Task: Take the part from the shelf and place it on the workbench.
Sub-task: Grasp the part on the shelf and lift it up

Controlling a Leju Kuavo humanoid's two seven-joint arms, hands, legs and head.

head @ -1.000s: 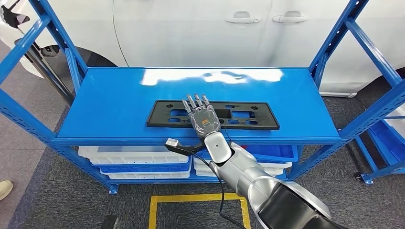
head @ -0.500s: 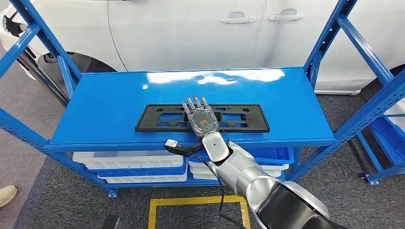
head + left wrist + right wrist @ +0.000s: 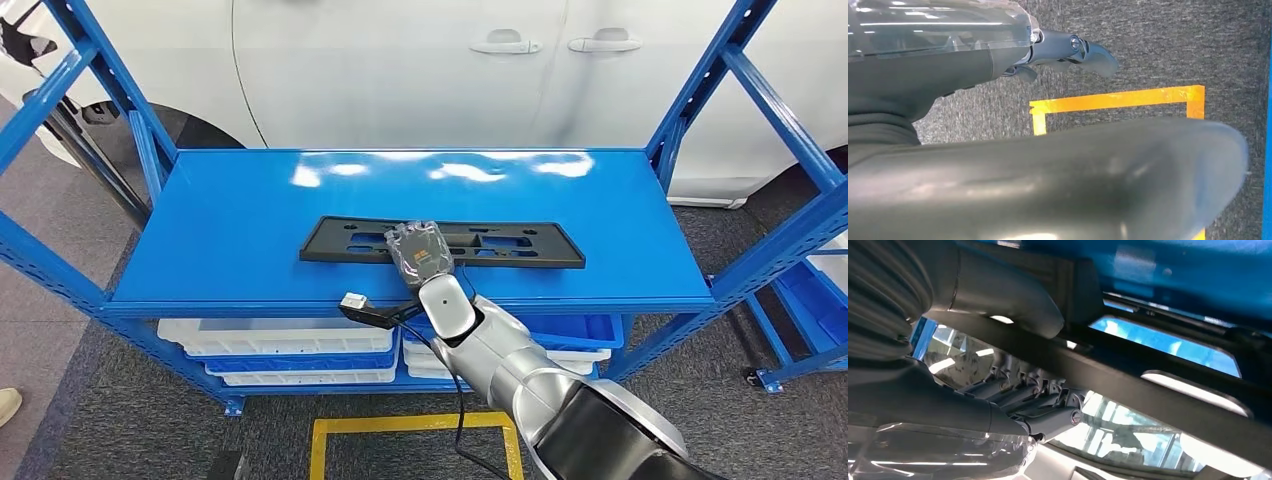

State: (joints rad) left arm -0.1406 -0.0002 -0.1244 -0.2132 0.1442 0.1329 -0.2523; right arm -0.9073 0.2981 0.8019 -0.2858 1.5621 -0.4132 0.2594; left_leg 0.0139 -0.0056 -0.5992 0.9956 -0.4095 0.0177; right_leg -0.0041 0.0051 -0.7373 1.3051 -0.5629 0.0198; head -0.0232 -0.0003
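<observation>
Head view: right hand (image 3: 421,250) grips the black part (image 3: 520,245) (near edge lifted) on the shelf (image 3: 230,220), six o'clock side

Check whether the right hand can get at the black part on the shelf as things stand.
Probably yes: the right hand is already on the black part near its front edge, its fingers curled down over it. Nothing else lies on the blue shelf between them.

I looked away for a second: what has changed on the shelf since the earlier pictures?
The right hand, earlier flat with fingers stretched over the black part, has curled its fingers down and closed on the part's near edge; the right wrist view shows thumb and fingers on opposite sides of the bar. The part stays on the blue shelf, its near edge lifted.
</observation>
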